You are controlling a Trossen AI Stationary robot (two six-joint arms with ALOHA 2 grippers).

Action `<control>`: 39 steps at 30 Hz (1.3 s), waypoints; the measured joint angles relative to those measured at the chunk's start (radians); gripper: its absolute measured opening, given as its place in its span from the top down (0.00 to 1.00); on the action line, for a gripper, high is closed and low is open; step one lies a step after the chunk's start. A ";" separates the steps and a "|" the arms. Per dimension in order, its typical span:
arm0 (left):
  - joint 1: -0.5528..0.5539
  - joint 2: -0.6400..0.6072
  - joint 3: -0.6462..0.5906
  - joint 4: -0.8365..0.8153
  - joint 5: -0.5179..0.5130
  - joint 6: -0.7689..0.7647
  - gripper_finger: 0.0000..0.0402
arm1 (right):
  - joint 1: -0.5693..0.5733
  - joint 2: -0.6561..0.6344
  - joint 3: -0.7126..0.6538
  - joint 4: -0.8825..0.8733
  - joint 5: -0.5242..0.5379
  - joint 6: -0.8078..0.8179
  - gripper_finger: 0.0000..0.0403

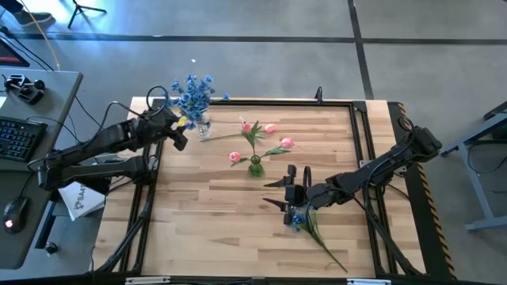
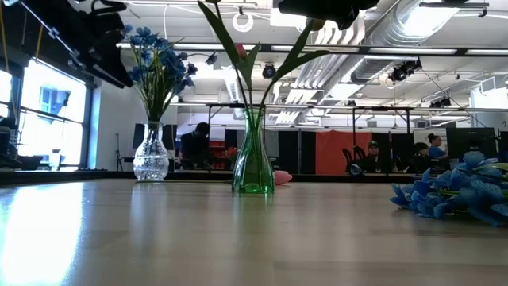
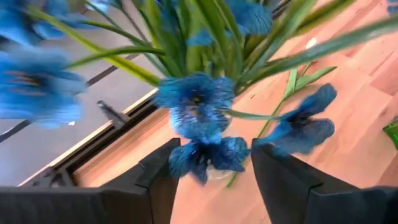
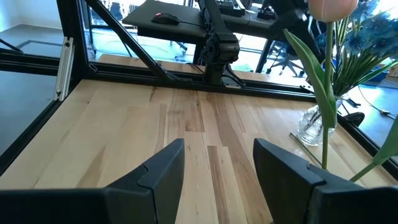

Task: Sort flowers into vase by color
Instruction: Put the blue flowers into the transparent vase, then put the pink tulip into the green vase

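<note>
Gaping empty, right end effector (image 4: 217, 177) faces bare table (image 4: 124, 130) — overhead shows blue spray (image 1: 297, 219) beneath.

Low view: tulips (image 2: 255, 48) cut off at the top edge, blooms partly hidden; blue spray (image 2: 456, 195) on the desk cut off at the right edge. Left wrist view: clear vase (image 3: 214, 174) mostly hidden behind blurred blue blossoms (image 3: 196, 109). Right wrist view: tulip (image 4: 333, 7) clipped at the edge.
</note>
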 joint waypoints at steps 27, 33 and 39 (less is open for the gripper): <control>-0.279 -0.227 0.002 -0.332 0.384 -0.378 0.51 | 0.036 -0.058 0.000 -0.394 -0.001 0.290 0.53; -0.403 -0.220 -0.168 -0.037 0.486 -0.351 0.51 | 0.047 -0.068 0.000 -0.455 0.000 0.330 0.53; -0.520 -0.141 -0.355 0.340 0.406 -0.342 0.51 | 0.047 -0.068 0.000 -0.455 0.000 0.329 0.53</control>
